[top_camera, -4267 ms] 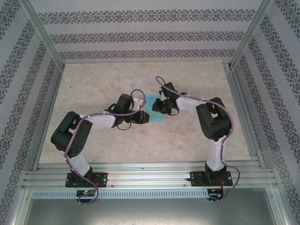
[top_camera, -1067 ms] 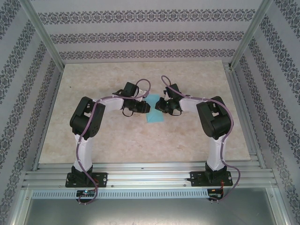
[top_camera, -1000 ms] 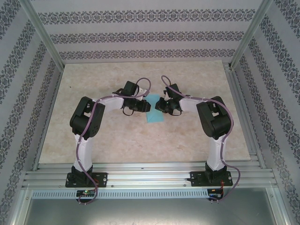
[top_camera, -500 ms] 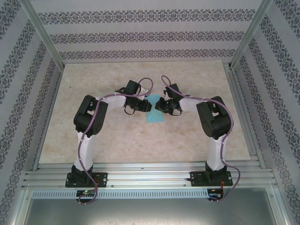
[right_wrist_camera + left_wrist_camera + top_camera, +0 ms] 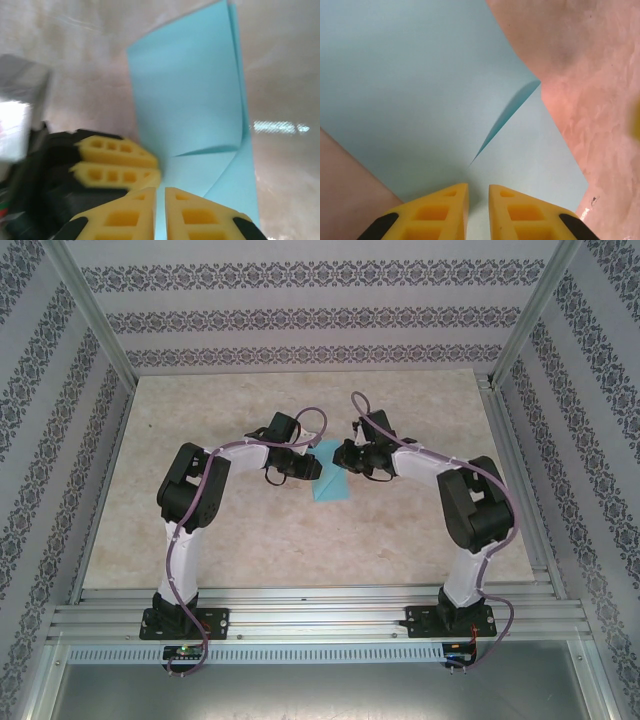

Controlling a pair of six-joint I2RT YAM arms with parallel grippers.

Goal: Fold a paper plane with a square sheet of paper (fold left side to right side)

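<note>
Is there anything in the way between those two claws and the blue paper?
Nothing visible stands between them. The left gripper has its fingertips right at the square sheet of paper lying on the table; the right gripper's are raised above it.

Sheet of paper (image 5: 332, 486) turquoise; table (image 5: 230, 530) mottled beige; walls (image 5: 300, 302) floral-striped grey; left hand (image 5: 478, 200), right hand (image 5: 161, 205) yellow-fingered.

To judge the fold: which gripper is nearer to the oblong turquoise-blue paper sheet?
Left. The right gripper is over the far part of the oblong turquoise-blue paper sheet; the tips of the left gripper just reach its left edge.
</note>
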